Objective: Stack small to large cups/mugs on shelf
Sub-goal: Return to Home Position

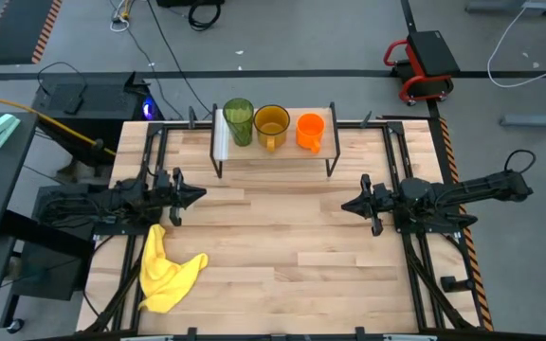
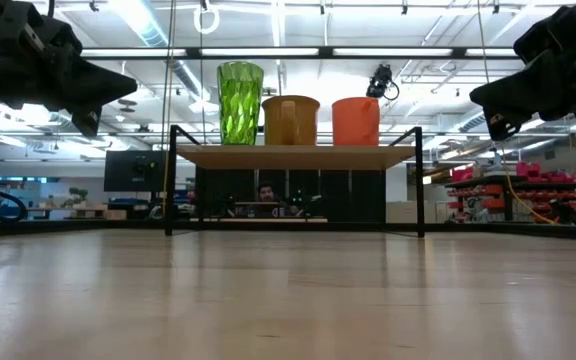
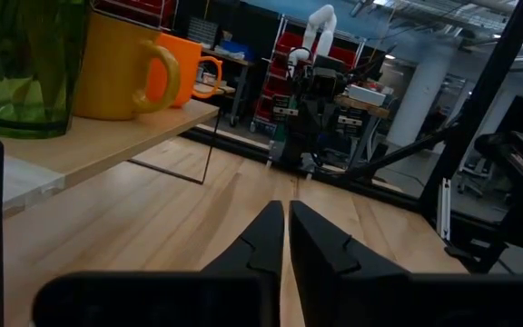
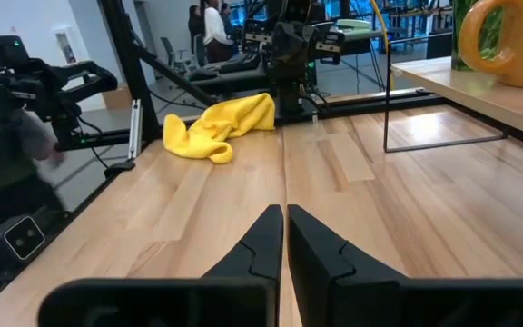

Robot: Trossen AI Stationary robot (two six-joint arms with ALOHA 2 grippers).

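Green tumbler (image 1: 238, 120), yellow mug (image 1: 271, 123), orange mug (image 1: 310, 130) in row on shelf (image 2: 293, 156); left gripper (image 1: 200, 196) & right gripper (image 1: 345, 206) clenched, empty, above table (image 1: 273, 246).

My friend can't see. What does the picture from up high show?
Three cups stand in a row on a small shelf at the far edge of the table: green tumbler, amber-yellow mug, orange mug. The left claw and right claw, both shut and empty, point toward each other. A yellow cloth lies by the left arm.
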